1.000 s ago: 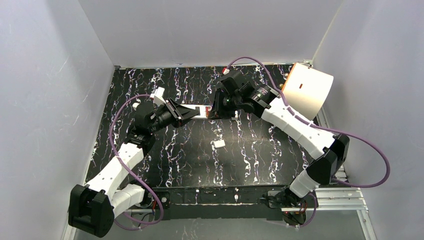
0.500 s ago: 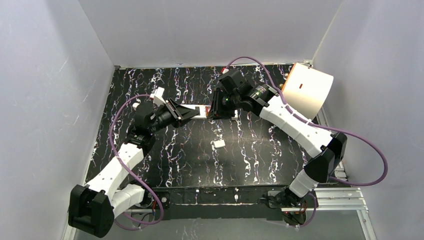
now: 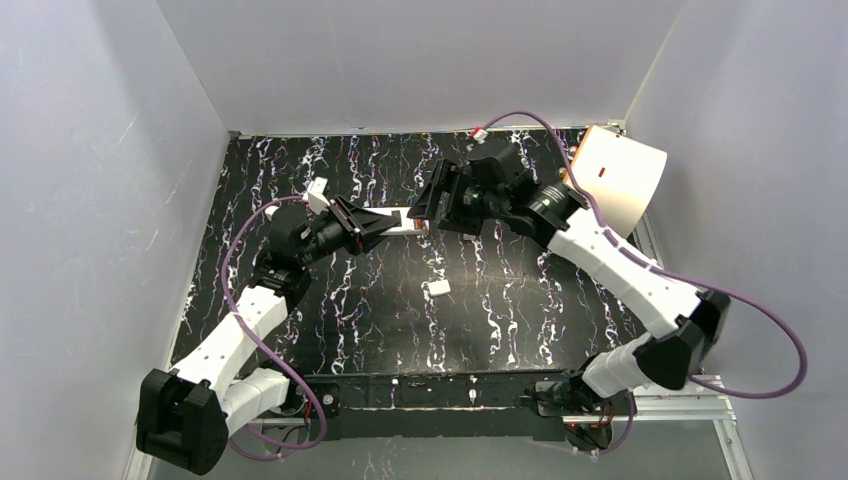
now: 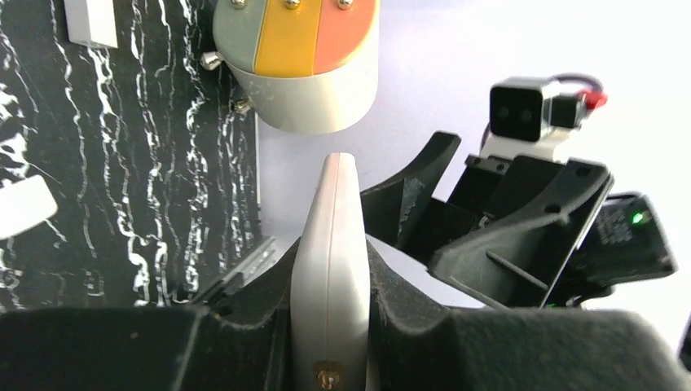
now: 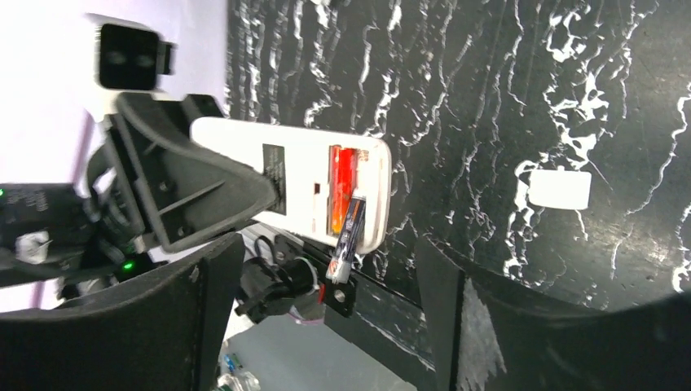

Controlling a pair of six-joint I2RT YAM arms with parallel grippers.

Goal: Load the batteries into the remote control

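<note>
- Opened since a second ago, the right gripper [image 3: 432,203] now has its fingers well apart and has backed slightly off the remote control [image 5: 297,175], toward the table's far right corner.
- One orange-red battery [image 5: 343,186] lies in the remote control's open compartment. A second battery [image 5: 349,235], dark with orange, sits slanted beside it, its lower end past the remote's edge, free of both fingers.
- Clamped on the remote's other end, the left gripper [image 4: 330,269] holds it over the table's far middle.
- A small white oblong piece [image 3: 437,288] lies flat near the table's centre.
- The table [image 3: 520,320] is black with white marble veining, and a pale drum [image 3: 622,175] lies on its side at the far right corner.
- Plain pale walls [image 3: 420,60] close off the left, far and right sides.
</note>
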